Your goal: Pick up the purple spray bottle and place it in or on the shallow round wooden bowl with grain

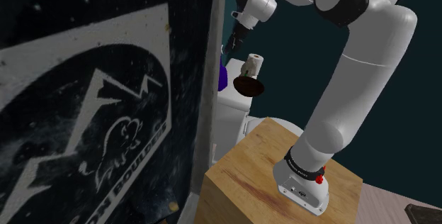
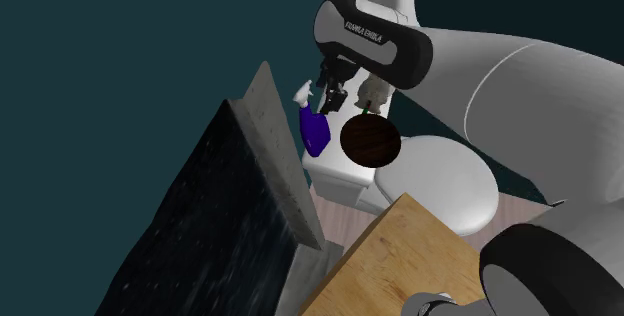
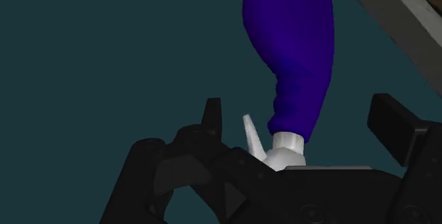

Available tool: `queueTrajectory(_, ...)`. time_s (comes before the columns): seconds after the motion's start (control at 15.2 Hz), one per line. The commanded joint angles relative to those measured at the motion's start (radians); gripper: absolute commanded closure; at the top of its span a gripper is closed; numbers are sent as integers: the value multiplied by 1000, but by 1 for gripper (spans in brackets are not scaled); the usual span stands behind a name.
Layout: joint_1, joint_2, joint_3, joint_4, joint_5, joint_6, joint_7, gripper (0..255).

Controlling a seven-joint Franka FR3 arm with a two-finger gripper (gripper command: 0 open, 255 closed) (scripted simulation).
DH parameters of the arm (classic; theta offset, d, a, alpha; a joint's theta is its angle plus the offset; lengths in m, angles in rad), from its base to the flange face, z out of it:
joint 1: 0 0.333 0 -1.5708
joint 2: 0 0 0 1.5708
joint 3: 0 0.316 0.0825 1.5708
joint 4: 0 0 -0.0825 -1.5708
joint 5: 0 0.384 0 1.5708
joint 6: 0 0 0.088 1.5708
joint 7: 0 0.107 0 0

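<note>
The purple spray bottle (image 2: 316, 132) with a white spray head (image 2: 303, 92) stands on the white toilet tank (image 2: 335, 176), half hidden behind a panel edge in the shoulder view (image 1: 222, 75). My black gripper (image 2: 332, 101) hangs just above and beside the spray head. In the wrist view the fingers (image 3: 211, 116) stand apart on either side of the bottle's neck (image 3: 292, 109) without touching it, so the gripper (image 3: 301, 120) is open. The dark brown round bowl (image 2: 370, 141) sits on the tank close beside the bottle, also seen in the shoulder view (image 1: 249, 86).
A large dark panel with a white logo (image 1: 92, 116) leans close to the bottle on the shoulder view's left. A pale paper roll (image 1: 253, 63) stands behind the bowl. The white toilet lid (image 2: 450, 179) lies between the tank and the wooden stand (image 1: 269, 166).
</note>
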Motion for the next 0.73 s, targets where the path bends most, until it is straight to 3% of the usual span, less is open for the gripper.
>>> queueTrajectory(0.0, -46, 118, 13, 118, -6, -126, -345, 0)
queueTrajectory(0.13, -93, 242, 45, 259, -52, -226, -611, 0)
queueTrajectory(0.2, -104, 268, 56, 291, -67, -245, -664, 0)
queueTrajectory(0.66, -89, 280, 70, 219, -51, -160, -677, 0)
